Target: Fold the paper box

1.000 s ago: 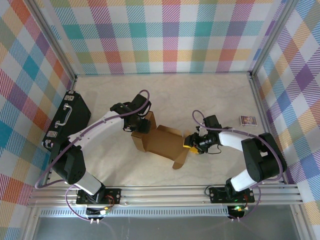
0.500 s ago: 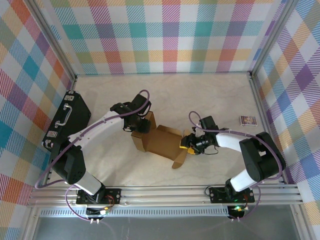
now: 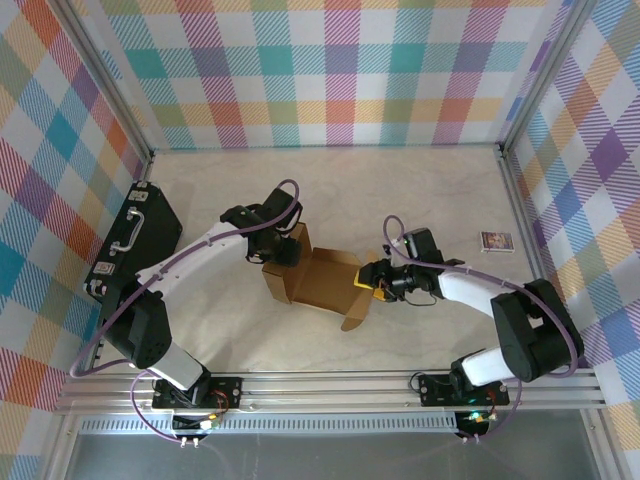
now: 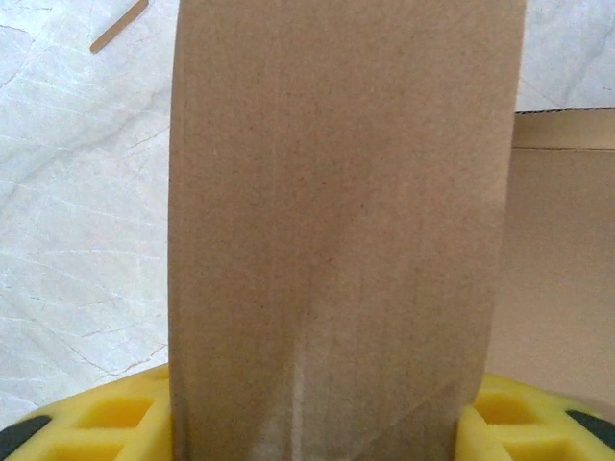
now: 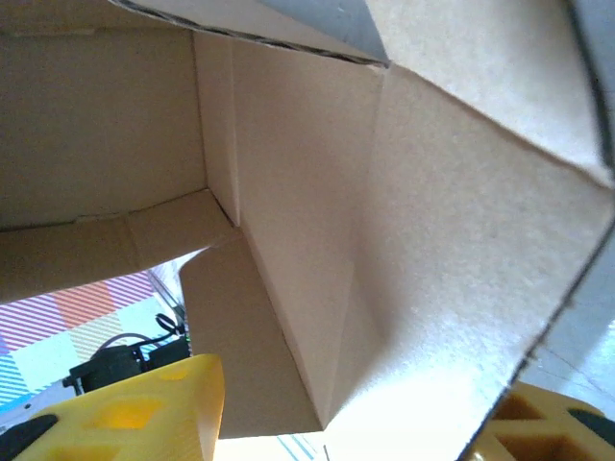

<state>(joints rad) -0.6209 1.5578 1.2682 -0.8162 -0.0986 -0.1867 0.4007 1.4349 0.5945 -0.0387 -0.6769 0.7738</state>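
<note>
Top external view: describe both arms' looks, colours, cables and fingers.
The left arm and right arm each have white link shells between bulky black joints, on black bases. A lilac cable loops loosely along each. The fingers are moulded bright yellow, with square recesses.

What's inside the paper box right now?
In the right wrist view, the inside of the paper box is bare cardboard: walls and folded flaps, nothing loose seen. From above, raised panels and the right gripper at its open end cover part of the floor.
</note>
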